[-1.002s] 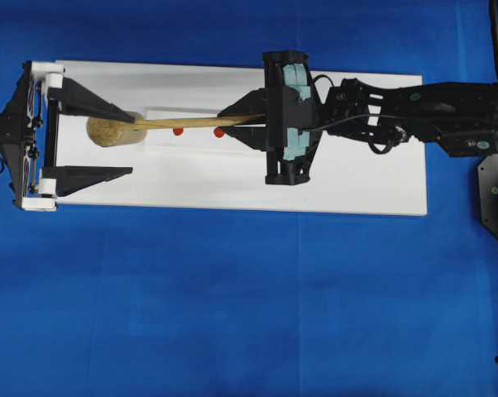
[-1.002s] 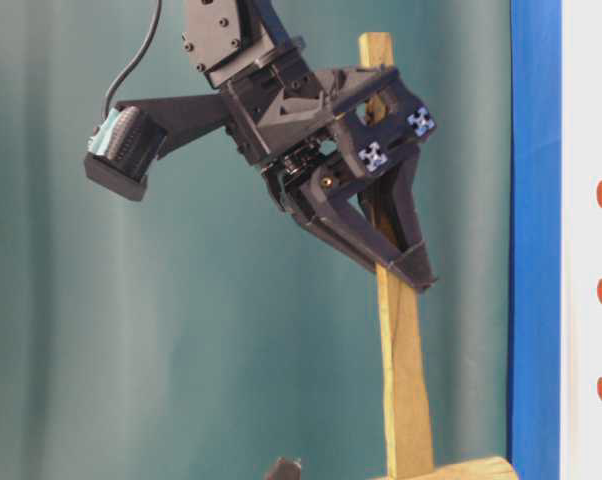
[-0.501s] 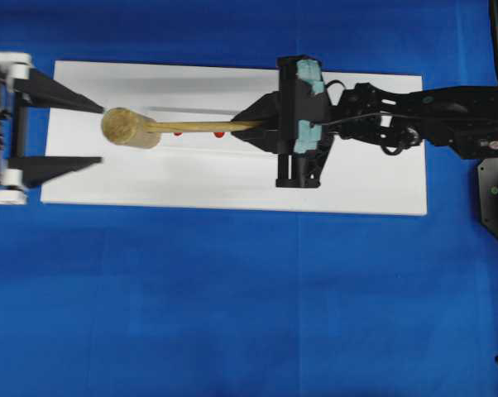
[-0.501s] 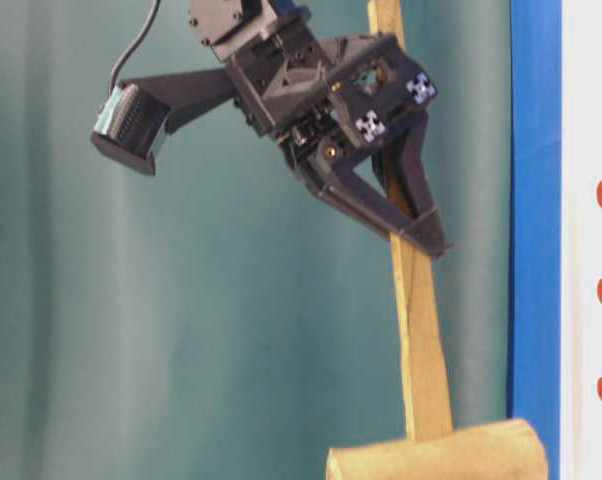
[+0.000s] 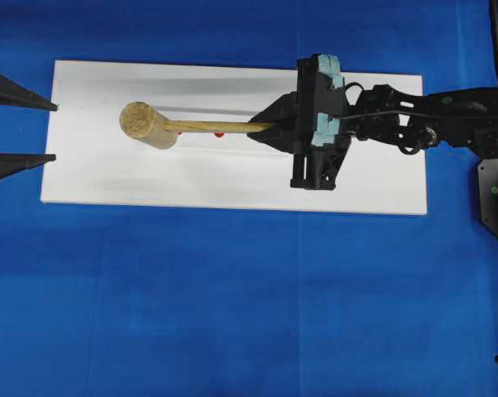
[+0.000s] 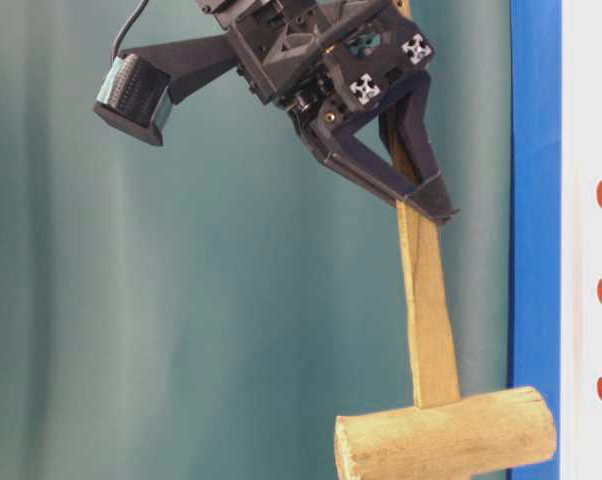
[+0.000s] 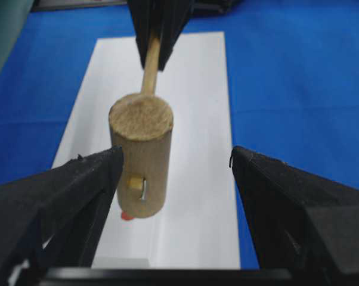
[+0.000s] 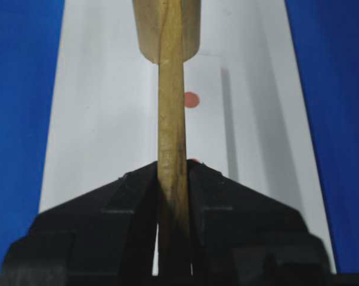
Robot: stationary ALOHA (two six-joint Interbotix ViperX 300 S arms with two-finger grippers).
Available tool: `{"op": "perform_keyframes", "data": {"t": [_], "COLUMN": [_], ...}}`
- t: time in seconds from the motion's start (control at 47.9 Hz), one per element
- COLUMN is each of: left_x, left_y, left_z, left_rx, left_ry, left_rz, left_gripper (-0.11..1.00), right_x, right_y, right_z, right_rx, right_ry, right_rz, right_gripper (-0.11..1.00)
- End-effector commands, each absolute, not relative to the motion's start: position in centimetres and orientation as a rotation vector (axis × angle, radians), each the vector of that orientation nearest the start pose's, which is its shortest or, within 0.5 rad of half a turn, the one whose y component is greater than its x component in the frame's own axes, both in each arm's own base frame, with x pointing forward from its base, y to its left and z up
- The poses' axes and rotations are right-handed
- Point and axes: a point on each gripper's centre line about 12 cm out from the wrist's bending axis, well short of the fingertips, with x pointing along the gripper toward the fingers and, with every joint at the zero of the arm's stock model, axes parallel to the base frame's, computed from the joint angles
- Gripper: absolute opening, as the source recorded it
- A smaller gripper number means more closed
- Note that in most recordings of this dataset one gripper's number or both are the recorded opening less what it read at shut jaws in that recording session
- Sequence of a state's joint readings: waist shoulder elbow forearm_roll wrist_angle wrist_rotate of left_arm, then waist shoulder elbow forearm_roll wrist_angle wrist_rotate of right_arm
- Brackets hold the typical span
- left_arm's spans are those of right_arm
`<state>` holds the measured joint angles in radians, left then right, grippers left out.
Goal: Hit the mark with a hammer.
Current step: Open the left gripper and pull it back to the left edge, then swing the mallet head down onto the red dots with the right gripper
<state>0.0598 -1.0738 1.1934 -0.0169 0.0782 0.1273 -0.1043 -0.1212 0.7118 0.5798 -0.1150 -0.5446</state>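
Right hand (image 5: 261,131) clamps the flat handle of the wooden mallet (image 5: 146,125); head hangs out ahead of its fingertips, raised above the white board (image 5: 232,178). Left hand (image 7: 173,179) gapes empty, head just beyond its tips.

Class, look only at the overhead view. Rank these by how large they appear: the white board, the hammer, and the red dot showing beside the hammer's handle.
1. white board, largest by far.
2. hammer, head and handle together; held above the board, so nearer the camera and slightly enlarged, but the rank stands.
3. red dot, smallest, partly hidden by the handle.
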Motion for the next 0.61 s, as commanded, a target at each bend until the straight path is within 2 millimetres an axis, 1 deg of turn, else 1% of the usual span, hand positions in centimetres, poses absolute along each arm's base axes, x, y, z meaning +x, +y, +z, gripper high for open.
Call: {"op": "perform_keyframes", "data": {"t": [0.0, 0.25, 0.48, 0.584], "left_x": [17.9, 17.9, 17.9, 17.9], "left_y": [1.2, 1.1, 1.2, 1.2], "left_z": [26.7, 26.8, 26.7, 26.6], "left_rx": [0.105, 0.104, 0.105, 0.104], "left_ry": [0.192, 0.189, 0.192, 0.193], "left_rz": [0.054, 0.053, 0.054, 0.054], "left_gripper": [0.7, 0.7, 0.69, 0.69], "right_x": [37.3, 37.3, 37.2, 37.2], "right_y": [-4.6, -4.8, -6.3, -6.5], "right_z": [22.6, 22.7, 22.8, 22.9], "right_rx": [0.044, 0.044, 0.051, 0.052], "right_ry": [0.442, 0.438, 0.433, 0.429], "right_rz": [-0.174, -0.179, -0.219, -0.226], "right_gripper": [0.03, 0.03, 0.03, 0.03]}}
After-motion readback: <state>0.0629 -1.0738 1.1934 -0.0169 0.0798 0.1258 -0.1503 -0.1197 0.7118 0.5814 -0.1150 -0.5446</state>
